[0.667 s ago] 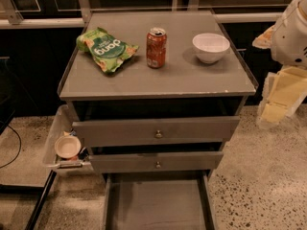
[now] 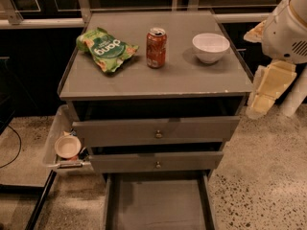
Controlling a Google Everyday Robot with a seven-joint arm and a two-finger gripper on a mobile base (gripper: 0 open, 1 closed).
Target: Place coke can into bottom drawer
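Note:
The coke can [image 2: 156, 47] stands upright in the middle of the grey cabinet's top [image 2: 158, 80], between a green bag and a white bowl. The bottom drawer [image 2: 158, 202] is pulled open at the foot of the cabinet, and its flat grey floor is bare. My gripper [image 2: 257, 105] hangs pointing down off the right side of the cabinet, well above the height of the top's front edge. It is well to the right of the can and holds nothing that I can see.
A green snack bag [image 2: 106, 49] lies left of the can and a white bowl [image 2: 210, 47] sits to its right. Two upper drawer fronts with brass knobs [image 2: 158, 134] are nearly shut. A clear bin with a small bowl [image 2: 67, 146] hangs at the cabinet's left side.
My arm and gripper have shifted slightly left, closer to the cabinet's right edge. The can, bag, bowl and drawers have not moved.

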